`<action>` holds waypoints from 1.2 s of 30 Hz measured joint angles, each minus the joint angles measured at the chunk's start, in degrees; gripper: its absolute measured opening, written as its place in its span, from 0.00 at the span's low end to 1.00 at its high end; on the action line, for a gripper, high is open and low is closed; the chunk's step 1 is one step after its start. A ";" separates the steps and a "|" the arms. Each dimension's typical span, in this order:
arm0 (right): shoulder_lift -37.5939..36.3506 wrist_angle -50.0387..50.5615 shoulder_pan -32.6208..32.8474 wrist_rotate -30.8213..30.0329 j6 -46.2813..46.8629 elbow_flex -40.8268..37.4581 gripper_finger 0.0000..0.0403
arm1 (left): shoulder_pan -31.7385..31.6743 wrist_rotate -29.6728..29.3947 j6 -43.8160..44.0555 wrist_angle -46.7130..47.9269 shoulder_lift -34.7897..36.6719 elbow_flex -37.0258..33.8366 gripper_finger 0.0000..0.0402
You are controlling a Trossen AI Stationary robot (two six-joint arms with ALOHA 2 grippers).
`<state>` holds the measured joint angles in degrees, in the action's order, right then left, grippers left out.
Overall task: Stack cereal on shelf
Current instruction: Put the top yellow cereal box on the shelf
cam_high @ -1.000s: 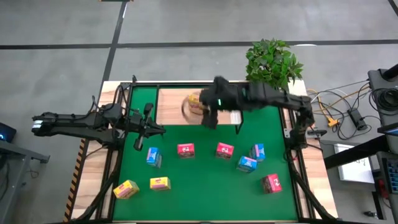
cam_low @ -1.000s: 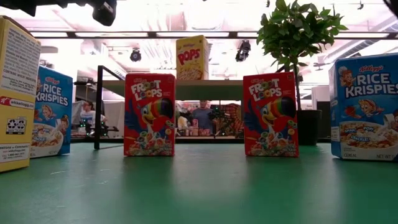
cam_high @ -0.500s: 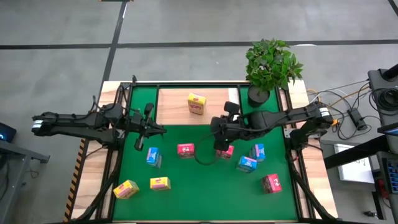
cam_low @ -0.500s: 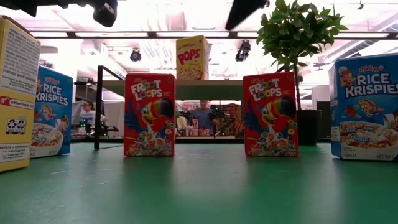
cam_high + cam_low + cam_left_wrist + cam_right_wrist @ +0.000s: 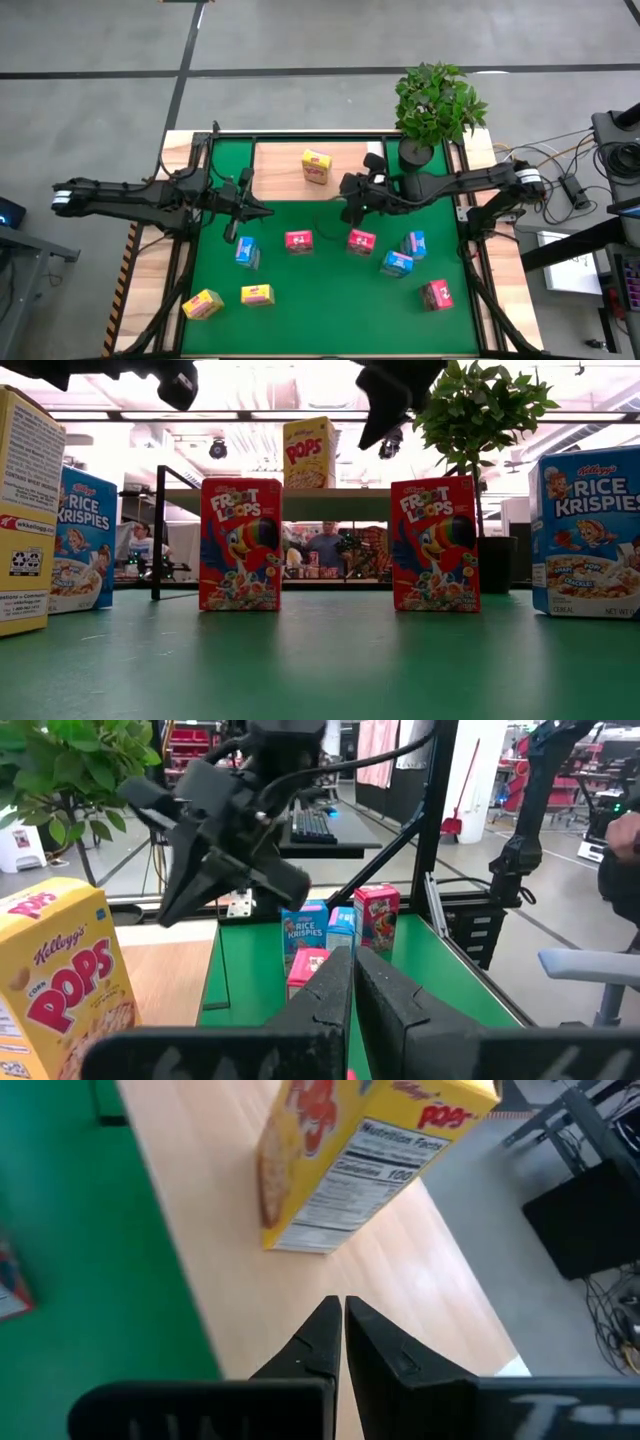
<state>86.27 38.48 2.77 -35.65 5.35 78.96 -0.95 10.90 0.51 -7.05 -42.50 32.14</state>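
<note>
High view: boxy cardboard cereal (image 5: 317, 166), wooden shelf (image 5: 280, 170)

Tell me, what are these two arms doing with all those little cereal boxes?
They are moving cereal onto the wooden shelf. One yellow Pops box stands there already. The right hand, shut and empty, hangs beside the shelf's front edge. The left hand, also shut and empty, waits over the green mat, where eight boxes stand.

You've got two matte black jointed arms, boxy segments, thin black cables looped along them. Left end effector (image 5: 256, 210) and right end effector (image 5: 347, 207): each two flat, tapered dark fingers (image 5: 322, 1342). White band near the right arm's base.
</note>
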 joint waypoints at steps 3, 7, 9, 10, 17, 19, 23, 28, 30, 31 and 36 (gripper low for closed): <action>0.81 -0.11 -1.32 0.10 -1.09 0.02 0.02 | 0.00 0.00 0.00 -0.01 0.18 0.00 0.00; 1.14 -2.99 -2.52 0.60 -3.10 0.02 0.02 | 0.00 0.00 0.00 -0.02 0.59 0.00 0.00; 1.63 -5.07 -3.22 2.59 -4.63 0.04 0.02 | 0.00 0.00 0.00 -0.02 0.74 0.00 0.00; 1.95 -6.37 -3.48 3.68 -5.23 0.05 0.02 | 0.00 0.00 0.00 0.00 0.89 0.00 0.00; 4.58 -14.98 -4.97 5.65 -10.32 0.05 0.02 | 0.00 0.00 0.00 0.00 1.25 0.00 0.00; 5.21 -16.01 -5.47 5.68 -11.38 0.05 0.02 | 0.02 0.00 -0.01 0.00 1.18 0.00 0.00; 6.76 -18.59 -6.28 5.63 -13.29 0.33 0.02 | 0.00 0.00 -0.01 0.13 1.13 0.00 0.00; 9.05 -24.11 -7.33 5.65 -17.49 0.41 0.02 | 0.00 0.00 -0.02 0.16 1.21 0.00 0.00; 9.68 -25.84 -7.84 5.66 -19.32 0.46 0.02 | 0.01 0.00 -0.01 0.18 1.33 0.00 0.00; 10.06 -27.25 -8.11 5.65 -20.06 0.46 0.02 | 0.00 0.00 -0.02 0.18 1.36 0.00 0.00; 11.30 -30.59 -9.48 5.63 -23.23 0.48 0.02 | 0.01 0.00 -0.01 0.39 1.45 0.00 0.00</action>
<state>97.57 7.89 -6.71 -30.02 -17.89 79.44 -0.94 10.90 0.51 -6.66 -41.06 32.14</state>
